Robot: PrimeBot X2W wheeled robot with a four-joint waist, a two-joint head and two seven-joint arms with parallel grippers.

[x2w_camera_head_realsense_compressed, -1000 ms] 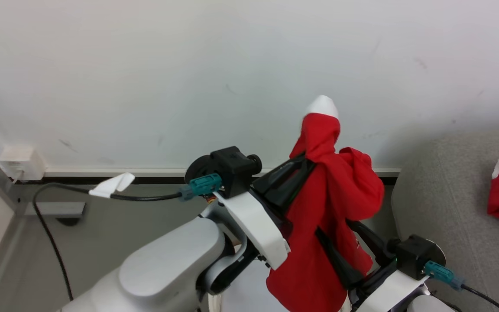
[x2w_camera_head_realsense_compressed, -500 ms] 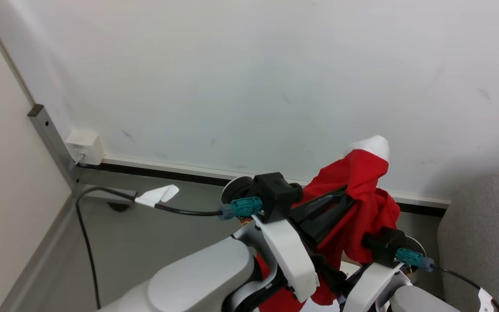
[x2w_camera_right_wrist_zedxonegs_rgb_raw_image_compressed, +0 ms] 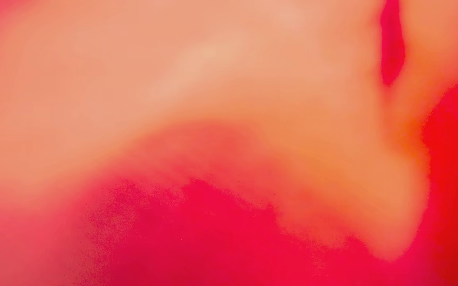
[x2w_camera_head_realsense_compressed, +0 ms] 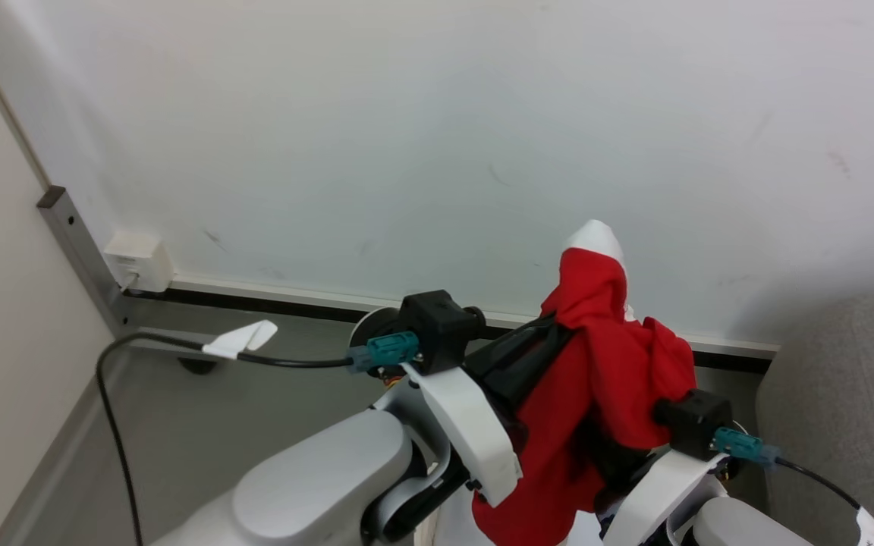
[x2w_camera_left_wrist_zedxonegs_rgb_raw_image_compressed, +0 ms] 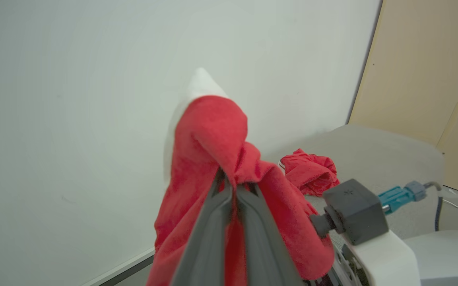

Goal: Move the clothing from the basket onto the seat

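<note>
My left gripper is shut on a red garment and holds it up in front of the white wall. The cloth's white tip pokes upward and the rest hangs down over both arms. In the head view the left gripper sinks its dark fingers into the folds. The right arm's wrist block sits just under the hanging cloth, whose blurred red fabric covers the right wrist camera, so its fingers are hidden. A second red garment lies on the grey seat. The basket is partly in view at the bottom edge, behind the hanging cloth.
The white wall stands close ahead with a dark skirting strip. A wall socket and a black cable are at the left by a metal post. The seat's edge is at the right.
The head view has swung left, so the garment on the seat has left it. The left gripper keeps its hold. The held garment's white tip has swung from leaning right to nearly upright.
</note>
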